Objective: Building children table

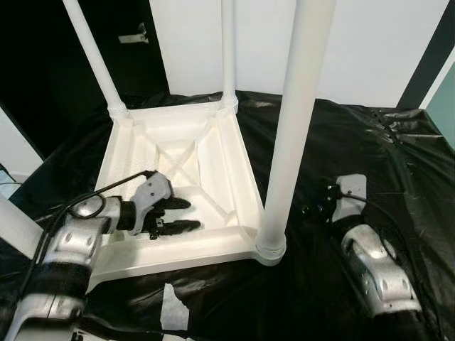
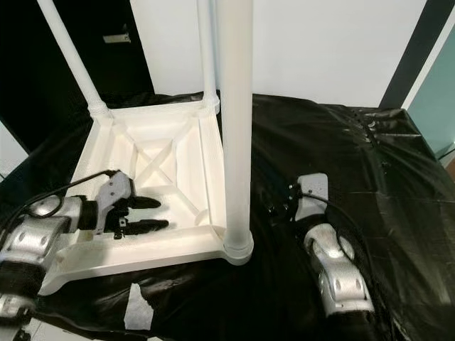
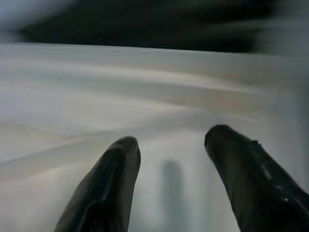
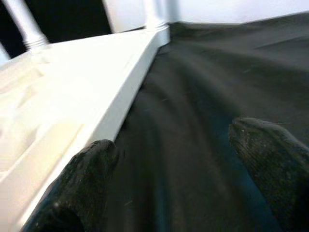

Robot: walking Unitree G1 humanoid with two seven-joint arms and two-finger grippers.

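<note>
One white plastic table top lies upside down on one black sheet. Four white table legs stand screwed into its corners: two at the near corners, two at the far corners. Two grippers: the left gripper and the right gripper, each with two black fingers.

Your two head views look forward and down from above, both catching the upturned white table on the black sheet. Your left wrist cam sits super close to the table's white underside, blurry. Your right wrist cam looks low along the sheet beside the table's edge.
</note>
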